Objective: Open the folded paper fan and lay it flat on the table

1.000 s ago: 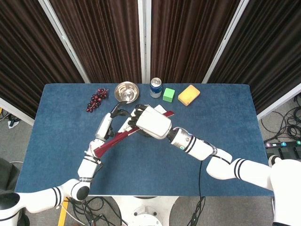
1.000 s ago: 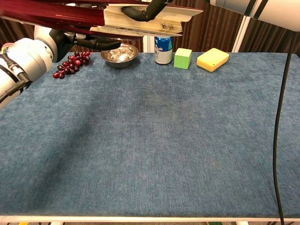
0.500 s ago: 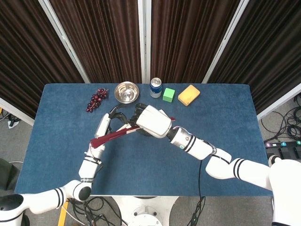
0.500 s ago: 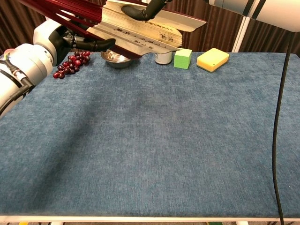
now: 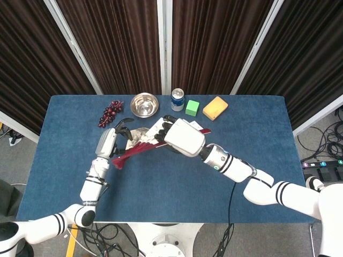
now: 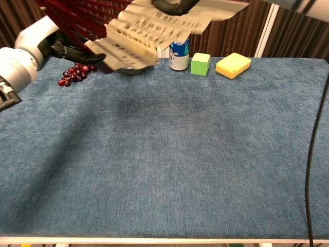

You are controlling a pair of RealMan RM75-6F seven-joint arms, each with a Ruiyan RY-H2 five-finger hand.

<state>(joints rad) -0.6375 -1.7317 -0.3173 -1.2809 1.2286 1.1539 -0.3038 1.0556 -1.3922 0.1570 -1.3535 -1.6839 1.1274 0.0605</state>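
The paper fan (image 5: 140, 143) is held above the table, partly spread. Its dark red ribs (image 5: 130, 153) fan out to the left, and cream paper with black writing (image 6: 152, 32) shows in the chest view. My left hand (image 5: 109, 142) grips the left red outer stick. My right hand (image 5: 183, 137) holds the right end of the fan from above; in the chest view only its dark fingers (image 6: 175, 4) show at the top edge. The fan touches nothing on the table.
Along the far edge stand purple grapes (image 5: 110, 112), a steel bowl (image 5: 144, 104), a blue can (image 5: 177, 99), a green cube (image 5: 192, 107) and a yellow sponge (image 5: 215, 107). Blue cloth covers the table (image 6: 185, 154).
The fan has spread wider, showing more printed paper. My left hand moved left with the red outer stick, and my right hand shifted slightly right.
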